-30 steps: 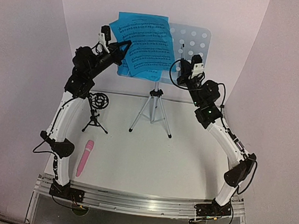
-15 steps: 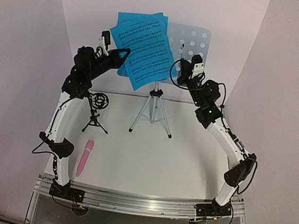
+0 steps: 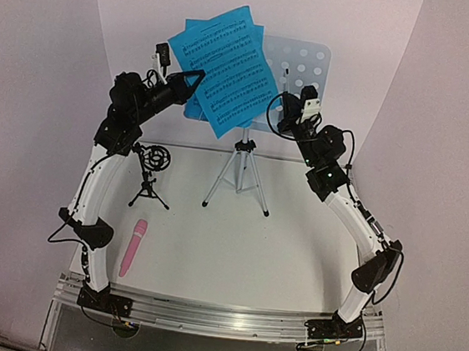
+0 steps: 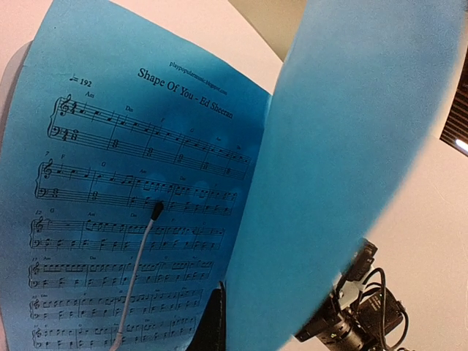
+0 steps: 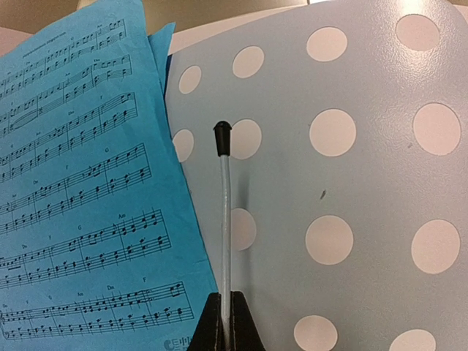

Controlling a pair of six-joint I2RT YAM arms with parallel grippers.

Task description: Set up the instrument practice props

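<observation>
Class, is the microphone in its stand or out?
Out: the pink microphone lies flat on the table, apart from the black stand.

Both arms arch up and inward, the left gripper point(image 3: 197, 77) pinched on a page point(image 3: 229, 66) between its jaws, the right gripper point(image 5: 224, 322) closed on a wire point(image 5: 224, 219).

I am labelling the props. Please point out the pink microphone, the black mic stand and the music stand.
pink microphone point(image 3: 133, 247), top view, middle of body
black mic stand point(image 3: 149, 186), top view, leg hub
music stand point(image 3: 312, 62), top view, plate between holes
</observation>
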